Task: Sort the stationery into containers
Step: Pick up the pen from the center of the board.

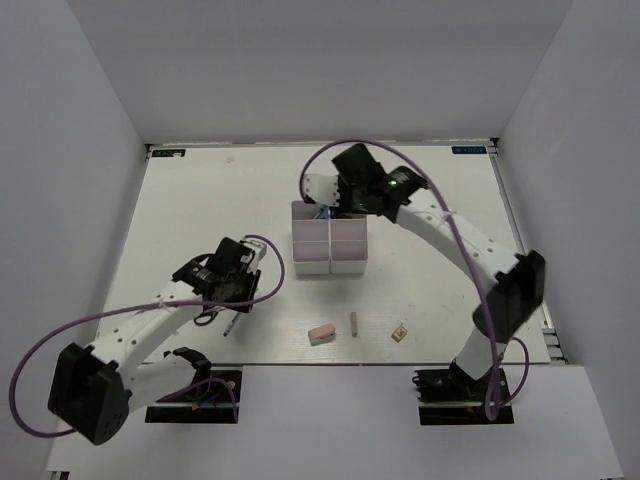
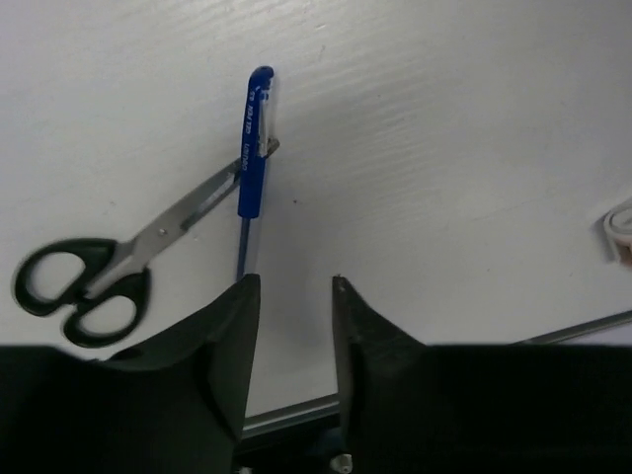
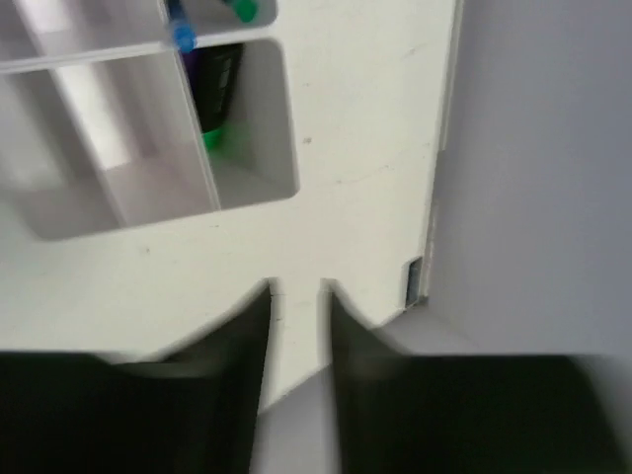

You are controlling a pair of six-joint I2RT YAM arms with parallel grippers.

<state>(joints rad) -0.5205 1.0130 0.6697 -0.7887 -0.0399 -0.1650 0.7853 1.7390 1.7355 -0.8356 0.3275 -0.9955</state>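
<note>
The white divided tray [image 1: 330, 262] stands mid-table. In the right wrist view its compartments [image 3: 128, 188] hold a purple and green highlighter [image 3: 215, 89], a blue pen end [image 3: 181, 36] and a green cap [image 3: 242, 10]. My right gripper [image 3: 298, 286] is open and empty, hovering over the tray's far end [image 1: 328, 208]. My left gripper [image 2: 294, 281] is open and empty, low over the table [image 1: 222, 300]. Just ahead of it lie a blue pen [image 2: 253, 148] and black-handled scissors [image 2: 109, 272], the blade crossing the pen. A pink eraser [image 1: 321, 331], grey stick [image 1: 354, 322] and tan square [image 1: 400, 331] lie near the front.
White walls close in the table on the left, back and right. A wall and the table edge [image 3: 434, 197] show in the right wrist view. A small white and red thing [image 2: 620, 225] sits at the right edge of the left wrist view.
</note>
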